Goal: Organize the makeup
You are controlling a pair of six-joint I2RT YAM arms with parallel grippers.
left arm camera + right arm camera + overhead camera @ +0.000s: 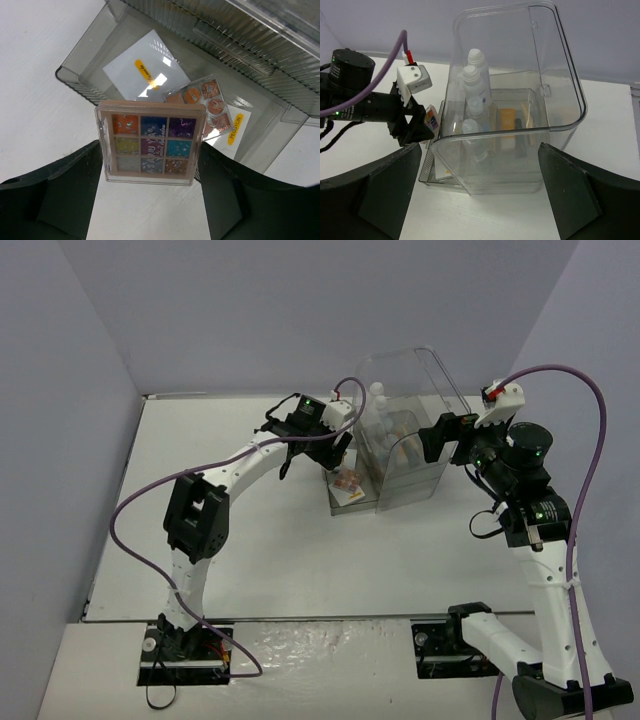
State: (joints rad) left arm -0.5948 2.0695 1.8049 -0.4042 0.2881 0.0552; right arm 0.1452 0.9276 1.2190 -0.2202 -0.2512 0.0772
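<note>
The left pincer (150,156) pinches the palette (150,142) by its two side edges, one finger (65,190) on each side, the nine colour pans facing its camera. Below and just beyond this pincer lies the pulled-out drawer (80,55) of the clear case (560,75). The palette hangs over the drawer's near rim, apart from its floor. In the drawer, past the pincer's tips, a white card (142,75) lies flat. Beside it, to the pincer's right, a small clear set of brown and orange pans (207,102) rests partly on another white card with a yellow label. The palette's far edge hides one corner of that set. The white desk (30,85) shows to the pincer's left. The right pincer (480,150) is spread wide and holds nothing. The case stands straight ahead of it, between the lines of its two fingers, and whether it touches them cannot be told. Inside the case, ahead of this pincer, white bottles (474,82) stand in a row. To their right lie an orange piece (507,120) and a slim black tube (520,137).
</note>
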